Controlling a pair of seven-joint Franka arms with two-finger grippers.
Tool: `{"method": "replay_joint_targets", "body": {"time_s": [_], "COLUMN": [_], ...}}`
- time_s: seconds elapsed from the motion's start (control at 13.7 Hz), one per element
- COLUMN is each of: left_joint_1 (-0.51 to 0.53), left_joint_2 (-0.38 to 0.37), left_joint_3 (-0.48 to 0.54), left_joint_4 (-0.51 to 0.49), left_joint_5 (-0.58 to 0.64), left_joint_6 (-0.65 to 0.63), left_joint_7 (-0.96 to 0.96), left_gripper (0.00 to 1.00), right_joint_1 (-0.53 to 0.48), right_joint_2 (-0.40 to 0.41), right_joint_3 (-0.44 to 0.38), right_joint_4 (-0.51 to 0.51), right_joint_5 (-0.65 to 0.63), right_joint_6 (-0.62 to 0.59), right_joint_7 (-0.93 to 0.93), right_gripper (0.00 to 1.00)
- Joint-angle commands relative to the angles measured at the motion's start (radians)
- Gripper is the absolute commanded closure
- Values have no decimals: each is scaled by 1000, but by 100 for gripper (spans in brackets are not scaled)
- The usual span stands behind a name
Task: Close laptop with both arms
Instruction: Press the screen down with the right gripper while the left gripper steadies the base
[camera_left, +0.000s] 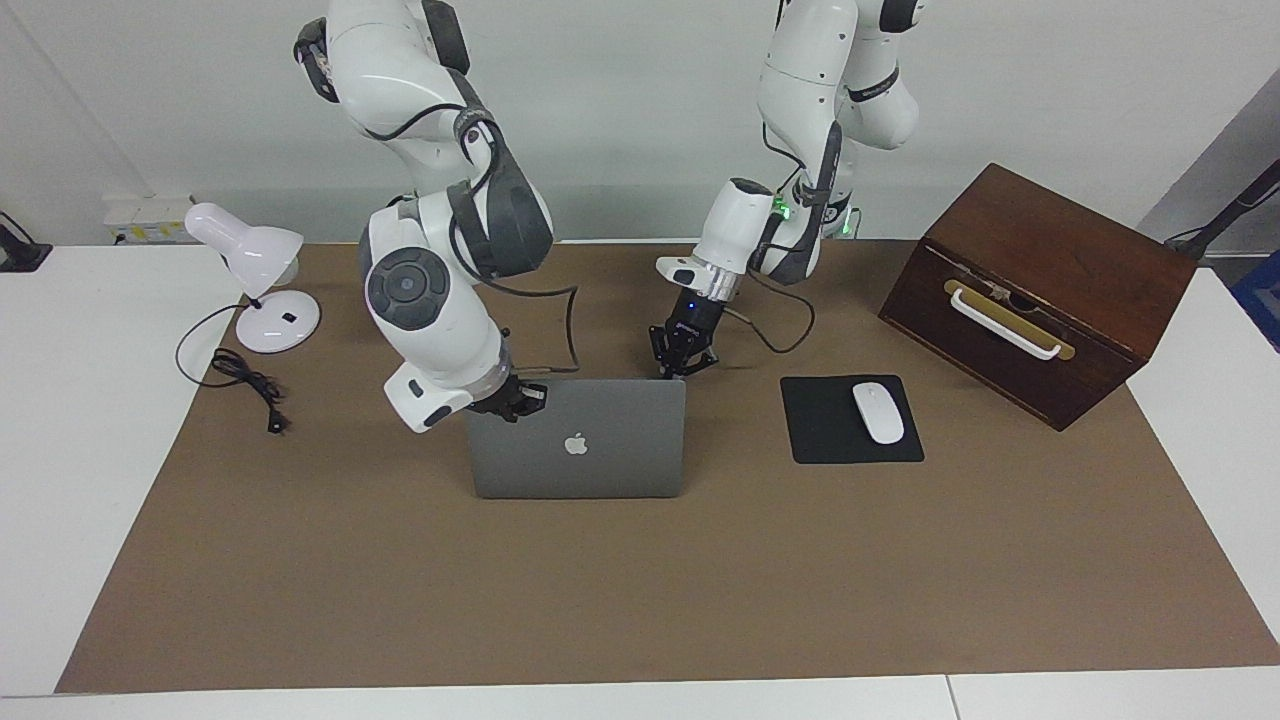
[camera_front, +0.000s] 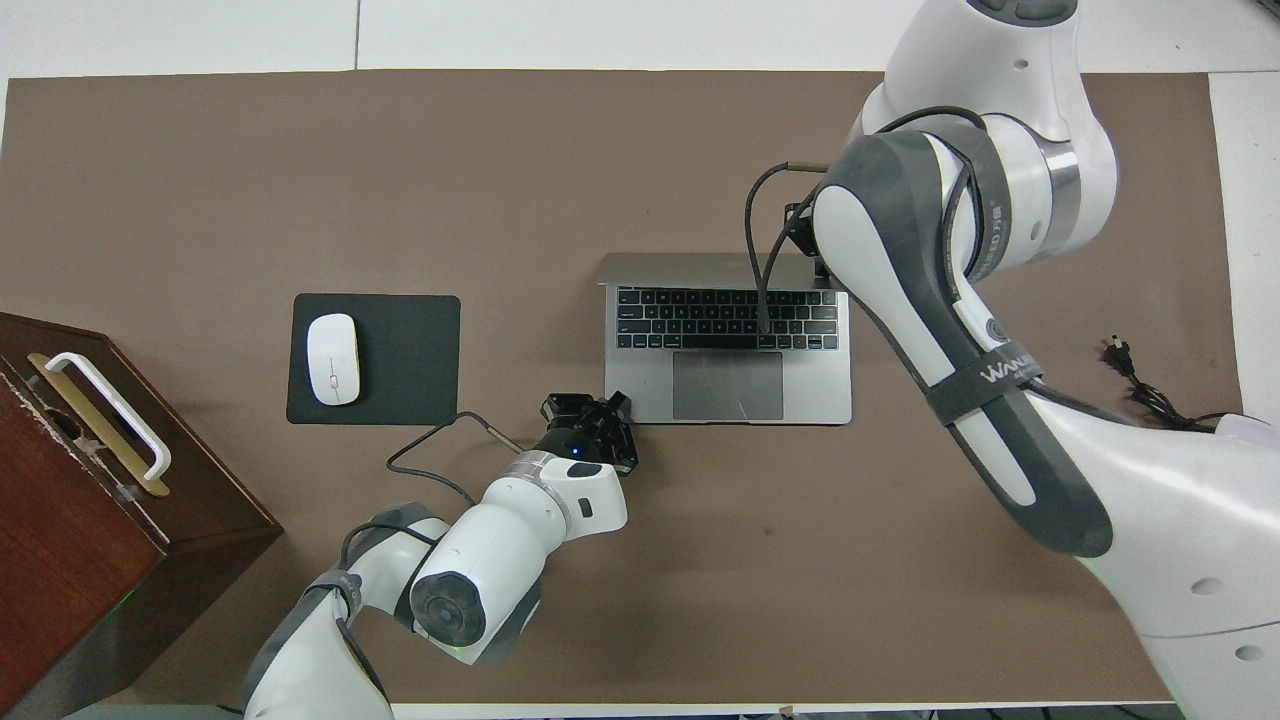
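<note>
Laptop (camera_left: 578, 450): silver-grey, sitting open mid-mat, lid showing a pale apple logo in the facing view; the overhead view is showing the dark keyboard and grey trackpad instead.

Right gripper (camera_left: 512, 400): fingertips pressed together, resting against the lid's upper corner toward the right arm's end; mostly hidden under its own arm from overhead, where a strap is reading "WANU…".

Left gripper (camera_left: 680, 366): fingertips pressed together, holding nothing, sitting at the laptop's base corner nearest the robots, blue light glowing.

Mouse pad (camera_left: 850, 420) carrying a white mouse (camera_left: 878, 412): lying beside the left gripper, toward the wooden box (camera_left: 1040, 290).

Desk lamp (camera_left: 255, 280): standing off the right gripper's side; only its edge is showing overhead.
</note>
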Motion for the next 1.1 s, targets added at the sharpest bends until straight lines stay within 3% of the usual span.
{"method": "replay_joint_targets", "body": {"time_s": [0.0,0.51,1.02], "left_joint_1": [-13,-15,-15], "left_joint_2": [91,104,104], "left_joint_3": [20,20,20], "left_joint_4": [0,-3,-16], "left_joint_5": [-11,-11,-11], "left_joint_6": [10,10,10], "left_joint_7": [26,26,27], "left_gripper": [100,100,100], "right_joint_1": [-16,-10,-10], "right_joint_2": [-50,-55,-50], "right_joint_3": [13,13,13], "right_joint_4": [-121,-251,-305], "right_joint_5": [25,26,25], "right_joint_6": [71,235,321], "right_joint_7": [-15,-15,-21], "right_gripper": [100,100,100]}}
